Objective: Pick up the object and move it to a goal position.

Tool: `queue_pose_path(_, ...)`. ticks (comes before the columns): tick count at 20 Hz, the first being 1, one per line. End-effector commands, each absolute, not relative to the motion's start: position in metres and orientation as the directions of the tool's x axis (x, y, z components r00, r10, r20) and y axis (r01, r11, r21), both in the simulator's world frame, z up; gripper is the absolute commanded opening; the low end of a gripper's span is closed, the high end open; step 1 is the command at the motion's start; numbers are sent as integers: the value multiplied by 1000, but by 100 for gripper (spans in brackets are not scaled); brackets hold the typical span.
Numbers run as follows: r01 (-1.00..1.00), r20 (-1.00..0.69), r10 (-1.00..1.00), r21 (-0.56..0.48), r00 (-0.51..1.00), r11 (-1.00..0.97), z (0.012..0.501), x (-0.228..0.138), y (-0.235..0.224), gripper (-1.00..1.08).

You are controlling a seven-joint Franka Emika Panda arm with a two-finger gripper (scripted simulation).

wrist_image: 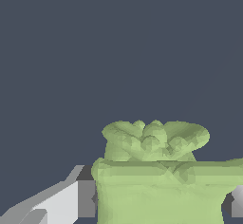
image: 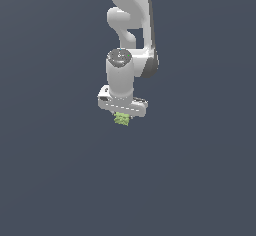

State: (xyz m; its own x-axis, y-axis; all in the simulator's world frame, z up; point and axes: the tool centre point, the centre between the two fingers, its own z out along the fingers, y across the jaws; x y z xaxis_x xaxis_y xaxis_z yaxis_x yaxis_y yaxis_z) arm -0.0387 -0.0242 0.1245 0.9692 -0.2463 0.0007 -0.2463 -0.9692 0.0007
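The object (image: 122, 119) is a small lumpy light-green block that shows just under the white gripper (image: 122, 114) in the exterior view. In the wrist view the object (wrist_image: 156, 161) fills the space between the two fingers. One finger (wrist_image: 83, 198) presses on one of its sides, and the tip of the other finger shows at the frame edge against the opposite side. The gripper (wrist_image: 160, 200) is shut on the object. The lower part of the object is out of frame. I cannot tell whether it rests on the surface or hangs above it.
The white arm (image: 131, 25) reaches in from the top of the exterior view. A plain dark grey-blue surface (image: 60, 180) lies all around. No goal marker shows in either view.
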Motion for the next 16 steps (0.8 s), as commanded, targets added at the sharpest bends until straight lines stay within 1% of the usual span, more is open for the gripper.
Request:
queue_pose_path(1, -247, 1, -247, 1, 969, -969, 144, -29, -13, -100)
queue_pose_path(8, -247, 1, -247, 1, 969, -969, 181, -9, 7, -100)
queue_pose_path(16, -246, 0, -246, 0, 969, -969, 195, 0, 15, -100)
